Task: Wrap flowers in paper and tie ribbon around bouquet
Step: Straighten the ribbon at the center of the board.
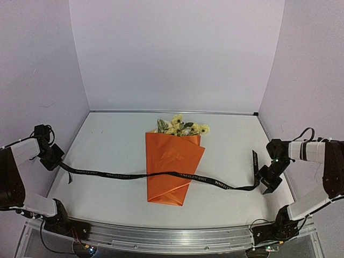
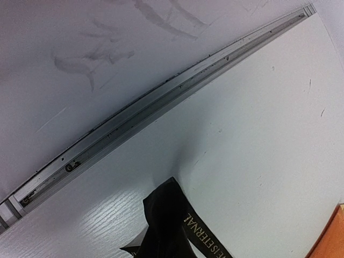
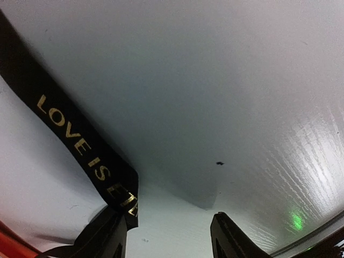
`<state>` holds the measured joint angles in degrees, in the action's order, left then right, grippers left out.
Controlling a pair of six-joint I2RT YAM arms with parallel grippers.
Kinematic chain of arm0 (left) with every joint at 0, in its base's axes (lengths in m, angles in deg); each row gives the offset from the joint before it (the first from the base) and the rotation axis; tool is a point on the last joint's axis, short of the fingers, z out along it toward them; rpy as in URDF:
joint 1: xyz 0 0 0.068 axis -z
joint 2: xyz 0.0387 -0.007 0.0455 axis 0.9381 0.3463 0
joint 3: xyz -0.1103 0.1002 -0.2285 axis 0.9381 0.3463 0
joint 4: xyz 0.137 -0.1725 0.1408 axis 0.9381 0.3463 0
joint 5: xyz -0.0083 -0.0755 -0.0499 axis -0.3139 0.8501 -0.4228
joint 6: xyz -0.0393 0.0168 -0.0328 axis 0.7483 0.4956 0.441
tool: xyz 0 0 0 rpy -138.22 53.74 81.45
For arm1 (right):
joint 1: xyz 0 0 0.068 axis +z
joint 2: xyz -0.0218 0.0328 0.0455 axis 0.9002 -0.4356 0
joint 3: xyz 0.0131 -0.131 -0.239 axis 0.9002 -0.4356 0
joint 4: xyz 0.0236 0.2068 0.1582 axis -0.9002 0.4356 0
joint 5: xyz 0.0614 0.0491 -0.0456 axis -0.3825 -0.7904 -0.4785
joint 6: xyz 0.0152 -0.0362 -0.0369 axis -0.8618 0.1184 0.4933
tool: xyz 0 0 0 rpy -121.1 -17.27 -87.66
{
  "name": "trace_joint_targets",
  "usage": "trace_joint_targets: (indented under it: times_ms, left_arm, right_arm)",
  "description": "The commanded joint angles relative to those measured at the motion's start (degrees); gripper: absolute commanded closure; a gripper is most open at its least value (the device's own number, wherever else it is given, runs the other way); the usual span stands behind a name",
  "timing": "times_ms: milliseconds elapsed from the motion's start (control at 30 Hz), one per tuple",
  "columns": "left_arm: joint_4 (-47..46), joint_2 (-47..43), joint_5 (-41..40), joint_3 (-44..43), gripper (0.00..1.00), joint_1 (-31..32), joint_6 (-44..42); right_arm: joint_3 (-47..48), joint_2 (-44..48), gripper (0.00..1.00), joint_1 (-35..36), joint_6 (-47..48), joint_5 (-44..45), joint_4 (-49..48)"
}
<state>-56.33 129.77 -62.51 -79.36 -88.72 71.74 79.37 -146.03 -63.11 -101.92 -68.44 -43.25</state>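
Observation:
The bouquet lies mid-table: an orange paper (image 1: 171,166) cone with pale yellow flowers (image 1: 180,128) poking out of its far, wide end. The black ribbon (image 1: 107,174) with pale lettering runs across the cone from side to side. My left gripper (image 1: 54,157) is shut on the ribbon's left end; the left wrist view shows the ribbon (image 2: 207,234) trailing from the closed gripper (image 2: 164,209). At the right, my right gripper (image 1: 267,181) stands low over the table with its jaws apart. In its wrist view the ribbon (image 3: 70,137) drapes against one finger of the gripper (image 3: 167,223), unpinched.
A metal rail (image 2: 161,102) runs along the table's left edge under the white wall. Another rail (image 1: 172,237) borders the near edge between the arm bases. White walls enclose the table on three sides. The ribbon's right tail (image 1: 255,157) curls upward.

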Motion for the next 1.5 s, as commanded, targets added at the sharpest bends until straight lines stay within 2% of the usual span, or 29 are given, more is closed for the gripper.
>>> trace_joint_targets:
  times_ms: [0, 267, 400, 500, 633, 667, 900, 1000, 1167, 1200, 1233, 1367, 1467]
  left_arm:
    - [-1.6, -1.1, -1.0, 0.5, 1.00, -0.9, 0.7]
    - [-1.6, -1.0, -1.0, 0.3, 1.00, -1.0, 0.9]
    - [-1.6, -1.0, -1.1, 0.5, 1.00, -1.0, 1.0]
    - [-1.2, -1.2, -1.6, 0.5, 1.00, -0.9, 1.3]
    - [-0.6, -2.2, -3.9, 0.6, 1.00, -0.9, 1.9]
    - [-0.5, -2.4, -4.3, 0.6, 1.00, -0.9, 1.9]
    - [0.0, -4.0, -5.9, 1.0, 1.00, -0.9, 2.6]
    - [-0.2, -4.4, -5.4, 1.7, 1.00, -0.9, 3.3]
    - [-1.2, -3.4, -8.7, 3.2, 1.00, -0.9, 5.2]
    - [-1.5, -2.6, -9.6, 3.4, 1.00, -0.9, 5.9]
    - [-1.9, -2.0, -9.6, 3.4, 1.00, -0.9, 6.2]
    - [-3.3, -0.3, -8.5, 4.1, 1.00, -0.9, 7.7]
    - [-3.6, -0.3, -8.7, 4.4, 1.00, -0.9, 7.8]
  right_arm:
    - [0.9, -0.6, 0.44, 1.5, -0.5, 2.4, -1.5]
    - [4.4, -5.7, 0.44, 3.1, 0.9, 3.0, -1.5]
    - [5.7, -8.3, 0.49, 3.5, 1.1, 3.4, -1.5]
    - [5.6, -8.5, 0.64, 3.4, 0.9, 5.1, -1.5]
    - [5.4, -7.0, 0.97, 3.3, 0.9, 8.5, -1.1]
    - [5.3, -6.2, 1.00, 3.1, 0.8, 9.1, -0.9]
    - [3.9, 4.6, 1.00, -0.5, 3.3, 15.8, 6.4]
    - [3.3, 6.6, 1.00, -4.1, 4.5, 14.6, 8.0]
    - [3.7, 5.2, 1.00, -5.7, 5.4, 11.7, 8.2]
    - [3.9, 5.0, 0.97, -6.6, 5.5, 10.6, 8.5]
    - [4.1, 4.7, 0.89, -8.1, 5.4, 9.6, 8.5]
    - [6.2, 5.4, 0.52, -12.4, 6.2, 7.9, 10.2]
    - [8.3, 5.8, 0.36, -13.7, 6.8, 8.2, 11.8]
